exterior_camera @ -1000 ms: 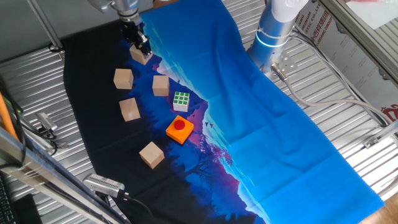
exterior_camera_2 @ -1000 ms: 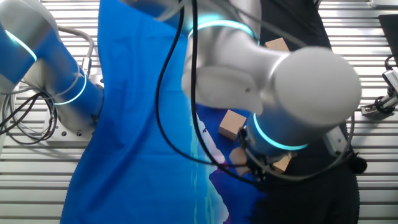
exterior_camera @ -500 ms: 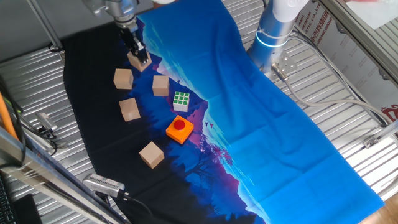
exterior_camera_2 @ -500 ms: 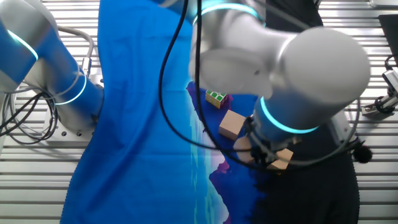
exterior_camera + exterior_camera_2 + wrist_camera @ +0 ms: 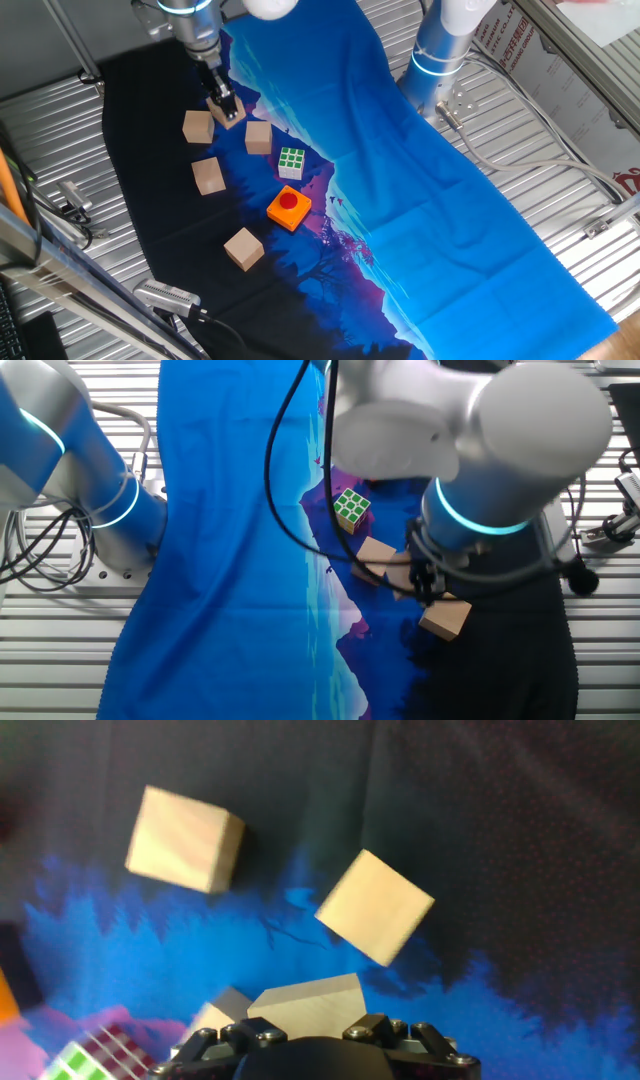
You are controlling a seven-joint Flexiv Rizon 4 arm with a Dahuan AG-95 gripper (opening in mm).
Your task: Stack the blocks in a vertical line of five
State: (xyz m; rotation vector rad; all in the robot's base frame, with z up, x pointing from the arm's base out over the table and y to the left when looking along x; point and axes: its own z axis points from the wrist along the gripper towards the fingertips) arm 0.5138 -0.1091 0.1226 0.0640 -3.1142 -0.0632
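Gripper (image 5: pixel 225 102) fingers apparently closed on a light-tan wooden cube (image 5: pixel 231 112), carried near the bench's far corner beside another tan cube (image 5: pixel 198 127); centre it squarely above before lowering.

a ribbed metal table (image 5: pixel 560 150) of silvery slats carries a draped cloth (image 5: pixel 470 200), bright blue on one side and black on the other, with a purple landscape print between; grey cables (image 5: pixel 520 130) trail across the bare slats
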